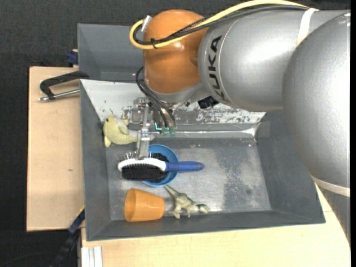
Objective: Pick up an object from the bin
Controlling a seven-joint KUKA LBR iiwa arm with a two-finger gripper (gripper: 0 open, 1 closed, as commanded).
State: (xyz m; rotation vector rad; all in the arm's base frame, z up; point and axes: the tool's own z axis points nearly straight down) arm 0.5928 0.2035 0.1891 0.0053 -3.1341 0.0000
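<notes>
1. brush [143, 170], black bristles in a white frame, lies at 9 o'clock on the bin [245, 177] floor, resting across a blue bowl [186, 166]; the brush's blue handle points to 3 o'clock.
2. likely risk: the brush sits on the curved bowl, so an off-centre push could rock it or slide it off.
3. a grasp at the brush's edge could also catch the bowl's rim and drag both up, or drop 1.
4. a yellow soft toy [115, 132] at 10 o'clock is near the descent; an orange cup [143, 204] at 7 and a toy dinosaur [186, 204] at 6 could be nudged.
5. gripper [143, 146] hangs over the brush's 12 o'clock edge. i cannot tell whether it is open or closed, or touching. nothing is seen held in it.
</notes>
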